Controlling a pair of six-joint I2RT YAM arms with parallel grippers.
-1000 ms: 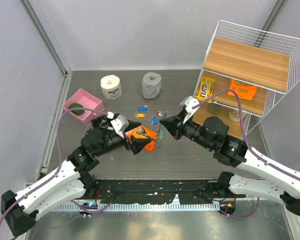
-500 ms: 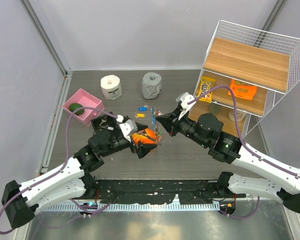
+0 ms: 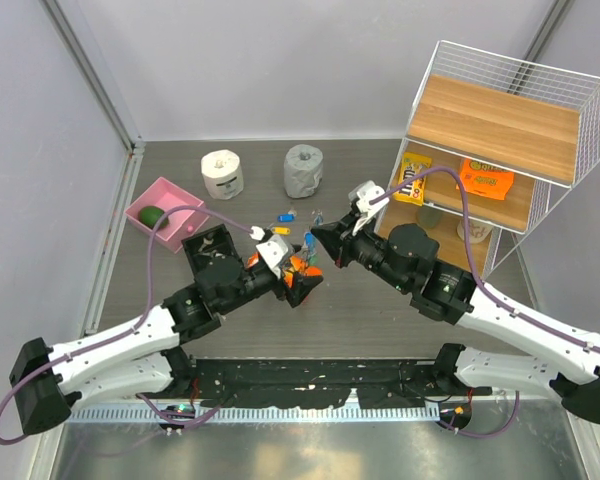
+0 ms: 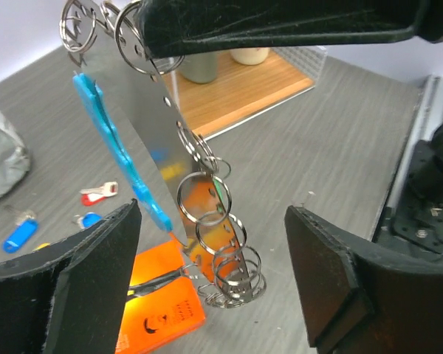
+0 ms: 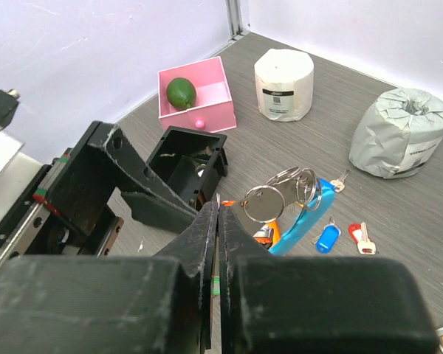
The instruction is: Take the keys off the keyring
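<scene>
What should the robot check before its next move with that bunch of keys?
1. Right gripper clamped on the key bunch: ok, shut on its top end.
2. Left gripper ready to grasp: ok, wide open.
3. Key bunch hanging between the left fingers: ok, touching neither.
4. Blue keyring freed from the keys: not ok, it hangs alongside the bunch.
5. Bunch lifted clear of the orange packet below it: cannot tell.
</scene>
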